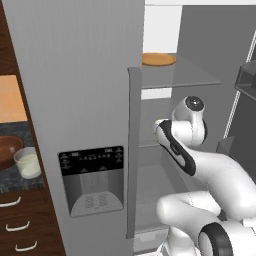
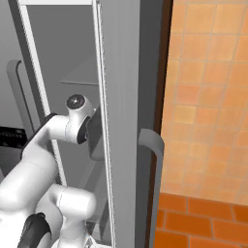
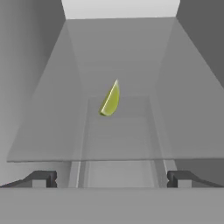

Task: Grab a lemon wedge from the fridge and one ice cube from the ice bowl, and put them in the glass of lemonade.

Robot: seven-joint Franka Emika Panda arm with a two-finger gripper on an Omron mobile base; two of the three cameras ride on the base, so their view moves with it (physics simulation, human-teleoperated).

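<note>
The lemon wedge (image 3: 110, 99), a small yellow-green piece, lies on a clear glass shelf (image 3: 52, 140) inside the fridge (image 1: 75, 75). My gripper (image 3: 111, 179) is open and empty, level with the shelf's front edge, short of the wedge and lined up with it. Its fingertips (image 3: 41, 178) stand far apart. In the left base view my arm (image 1: 180, 145) reaches into the open right half of the fridge. On the dark counter at the left sit the reddish-brown ice bowl (image 1: 9, 150) and, just in front of it, the glass of lemonade (image 1: 28, 164).
A flat orange disc (image 1: 159, 59) lies on the upper shelf. The fridge's left door with the black dispenser panel (image 1: 91, 180) is closed. The open right door (image 2: 121, 121) with its handle (image 2: 152, 160) stands close beside my arm. Side walls hem in the shelf.
</note>
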